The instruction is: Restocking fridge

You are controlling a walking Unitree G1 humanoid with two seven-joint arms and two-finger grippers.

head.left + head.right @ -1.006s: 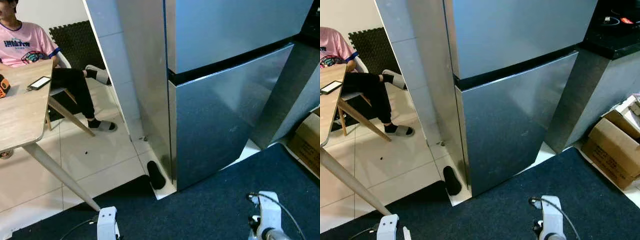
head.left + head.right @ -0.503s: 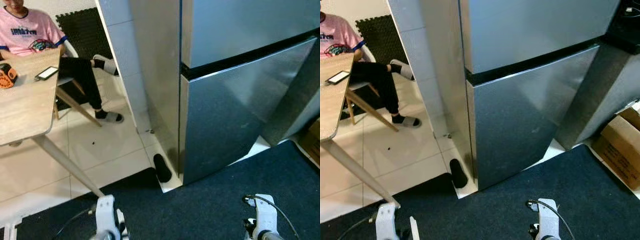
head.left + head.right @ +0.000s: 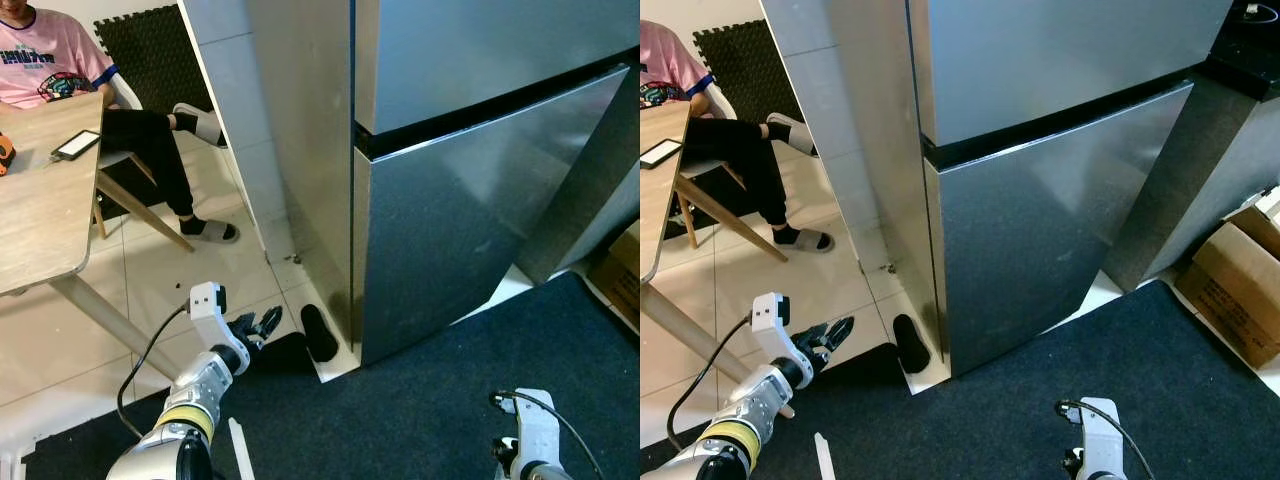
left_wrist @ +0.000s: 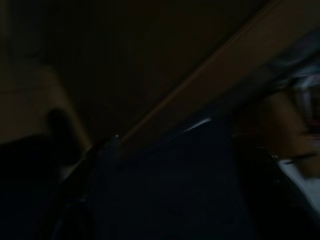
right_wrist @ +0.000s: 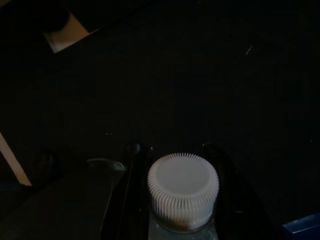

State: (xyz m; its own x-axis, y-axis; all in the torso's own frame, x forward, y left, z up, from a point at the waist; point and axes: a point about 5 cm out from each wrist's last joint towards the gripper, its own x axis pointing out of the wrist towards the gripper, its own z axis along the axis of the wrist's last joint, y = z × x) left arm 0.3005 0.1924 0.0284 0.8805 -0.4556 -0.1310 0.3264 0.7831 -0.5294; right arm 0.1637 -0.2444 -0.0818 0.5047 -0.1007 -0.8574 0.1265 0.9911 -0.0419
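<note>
Left gripper (image 3: 262,325) raised, fingers parted, near closed fridge (image 3: 450,200) base corner. Right gripper (image 5: 175,165) clamped on white-capped bottle (image 5: 182,187).

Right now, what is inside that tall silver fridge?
That cannot be seen: both doors of the tall silver fridge are shut, covering its inside. The right gripper holds a clear bottle with a ribbed white cap, ready for stocking.
</note>
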